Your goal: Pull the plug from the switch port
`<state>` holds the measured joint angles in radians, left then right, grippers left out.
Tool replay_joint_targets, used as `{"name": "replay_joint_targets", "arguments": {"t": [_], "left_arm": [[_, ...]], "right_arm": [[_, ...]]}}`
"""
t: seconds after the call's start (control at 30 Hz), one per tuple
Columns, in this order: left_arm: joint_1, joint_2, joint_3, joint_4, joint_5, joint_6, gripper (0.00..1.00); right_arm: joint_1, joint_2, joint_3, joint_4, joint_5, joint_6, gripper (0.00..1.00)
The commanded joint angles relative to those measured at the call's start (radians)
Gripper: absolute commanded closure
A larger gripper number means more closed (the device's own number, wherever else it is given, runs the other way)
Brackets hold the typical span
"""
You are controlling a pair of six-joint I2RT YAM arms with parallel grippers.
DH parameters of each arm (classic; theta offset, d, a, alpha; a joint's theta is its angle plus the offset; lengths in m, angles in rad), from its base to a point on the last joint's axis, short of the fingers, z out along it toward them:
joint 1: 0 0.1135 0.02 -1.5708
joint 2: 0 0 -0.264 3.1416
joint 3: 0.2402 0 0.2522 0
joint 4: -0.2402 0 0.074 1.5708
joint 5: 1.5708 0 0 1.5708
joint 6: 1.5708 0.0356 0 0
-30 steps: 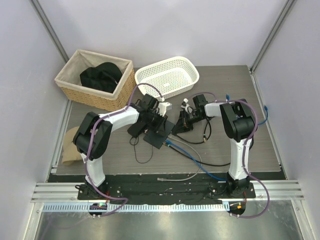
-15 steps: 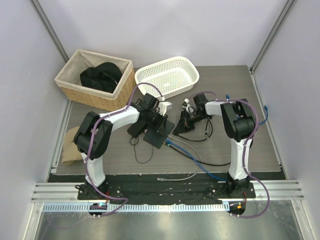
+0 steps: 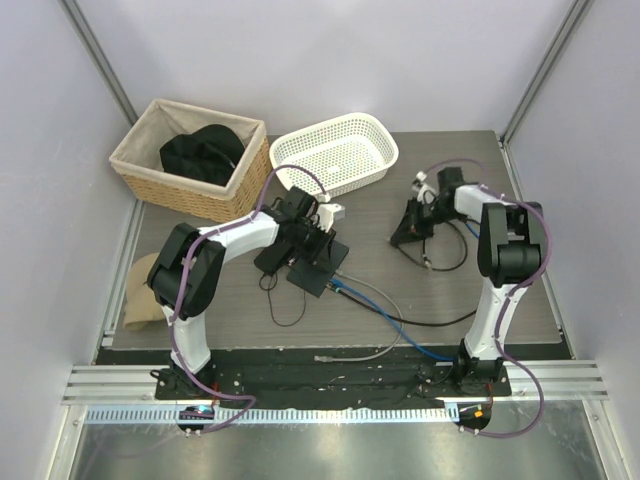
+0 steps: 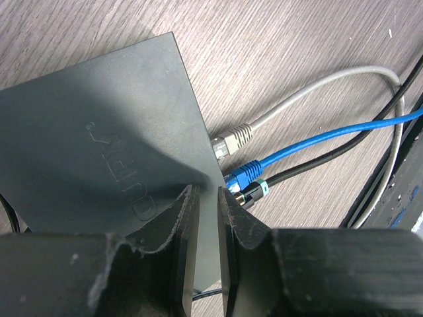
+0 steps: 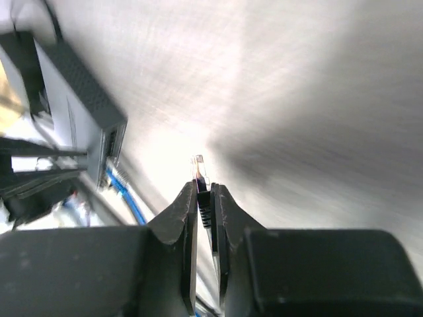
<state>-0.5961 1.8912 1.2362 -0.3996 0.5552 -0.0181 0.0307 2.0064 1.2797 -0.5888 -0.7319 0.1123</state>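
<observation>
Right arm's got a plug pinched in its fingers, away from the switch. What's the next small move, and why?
Probably lower the right gripper toward the table and open it. The plug is pinched between its fingers, clear of the switch, so the pull looks done.

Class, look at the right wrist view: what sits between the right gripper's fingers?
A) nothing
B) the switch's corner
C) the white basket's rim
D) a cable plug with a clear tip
D: the right gripper pinches the plug, apart from the switch.
</observation>
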Motion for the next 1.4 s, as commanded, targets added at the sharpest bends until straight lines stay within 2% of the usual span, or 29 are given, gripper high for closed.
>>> {"name": "replay_joint_targets", "arguments": {"t": [0.0, 0.13, 0.3, 0.33, 0.37, 0.4, 0.47, 0.57, 0.63, 0.7, 0.77, 0.83, 0.97, 1.1, 1.27, 1.37], "left_arm": [[-0.005, 0.025, -0.015, -0.047, -0.075, 0.038, 0.77], [-0.005, 0.014, -0.014, -0.035, -0.072, 0.037, 0.77], [-0.005, -0.006, -0.024, -0.035, -0.07, 0.04, 0.77], [-0.005, -0.01, -0.032, -0.035, -0.072, 0.038, 0.77], [-0.005, -0.023, -0.035, -0.036, -0.077, 0.04, 0.77], [-0.005, -0.03, -0.04, -0.036, -0.08, 0.047, 0.77], [-0.005, -0.058, -0.05, -0.042, -0.093, 0.055, 0.76], [0.001, -0.099, -0.064, -0.053, -0.11, 0.079, 0.74], [0.012, -0.128, -0.061, -0.07, -0.115, 0.089, 0.72], [0.027, -0.183, -0.058, -0.091, -0.13, 0.086, 0.66], [0.038, -0.222, -0.052, -0.108, -0.155, 0.069, 0.57], [0.061, -0.277, -0.063, -0.139, -0.19, 0.041, 0.51], [0.093, -0.354, -0.124, -0.16, -0.213, 0.026, 0.44], [0.102, -0.408, -0.214, -0.139, -0.212, -0.002, 0.44], [0.113, -0.437, -0.3, -0.087, -0.201, -0.019, 0.42], [0.128, -0.431, -0.311, -0.071, -0.213, -0.019, 0.41]], "right_arm": [[-0.104, -0.064, 0.183, -0.078, 0.138, -0.137, 0.99], [-0.17, -0.037, 0.274, -0.077, 0.222, -0.195, 0.99], [-0.184, -0.009, 0.259, -0.045, 0.293, -0.24, 0.99], [-0.184, -0.009, 0.251, -0.03, 0.32, -0.241, 0.95], [-0.184, -0.006, 0.248, -0.026, 0.342, -0.243, 0.86], [-0.184, -0.011, 0.253, -0.025, 0.354, -0.249, 0.68], [-0.184, -0.032, 0.262, -0.025, 0.326, -0.26, 0.59], [-0.184, -0.101, 0.294, -0.034, 0.209, -0.269, 0.51], [-0.181, -0.162, 0.302, -0.034, 0.154, -0.258, 0.41], [-0.154, -0.205, 0.282, -0.035, 0.131, -0.244, 0.36], [-0.111, -0.273, 0.242, -0.036, 0.089, -0.232, 0.09], [-0.068, -0.311, 0.156, -0.039, 0.072, -0.221, 0.01], [0.092, -0.371, 0.015, -0.032, 0.063, -0.189, 0.0], [0.198, -0.409, -0.166, 0.148, 0.1, -0.01, 0.0], [0.206, -0.351, -0.255, 0.247, -0.032, 0.133, 0.0], [0.225, -0.339, -0.275, 0.296, -0.066, 0.17, 0.05]]}}
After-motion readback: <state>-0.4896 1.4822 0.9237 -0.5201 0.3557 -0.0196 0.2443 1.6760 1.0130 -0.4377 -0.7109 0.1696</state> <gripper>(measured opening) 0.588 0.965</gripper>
